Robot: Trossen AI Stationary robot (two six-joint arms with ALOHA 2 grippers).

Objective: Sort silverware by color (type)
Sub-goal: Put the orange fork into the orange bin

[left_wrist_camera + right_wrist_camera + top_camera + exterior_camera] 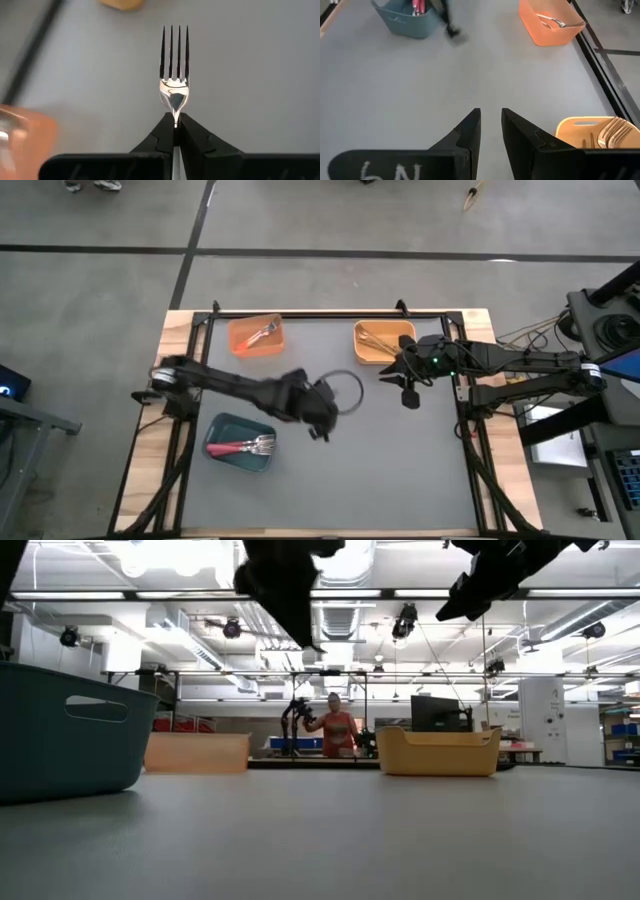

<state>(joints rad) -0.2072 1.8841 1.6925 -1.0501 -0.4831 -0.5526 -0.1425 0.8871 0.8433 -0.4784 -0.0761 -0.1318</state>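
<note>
In the left wrist view a fork (174, 65) with a shiny metal head sticks out beyond my left gripper (175, 119), which is shut on it. Its handle is hidden between the fingers. That gripper hovers over the table's middle (320, 418), high above the surface (285, 580). My right gripper (490, 116) is nearly shut and empty, hanging above the table (406, 383) beside the yellow-orange bin (383, 343). Red-handled forks (243, 446) lie in the teal bin (222, 430). A fork (262, 333) lies in the orange bin (240, 340), and gold forks (615, 131) in the yellow-orange one. My left gripper pinches the fork at its neck (175, 107), just behind the head, between the two fingertips. The fork lies along the fingers with its tines pointing away from the wrist. It is lifted clear of the table. The handle's colour is hidden by the fingers.
The three bins stand on the grey mat: orange at the far left, yellow-orange at the far right, teal near the left edge. A black frame rail (330, 315) runs along the far edge. Open mat (400, 470) lies toward the near right. A person (338, 730) stands far behind the table.
</note>
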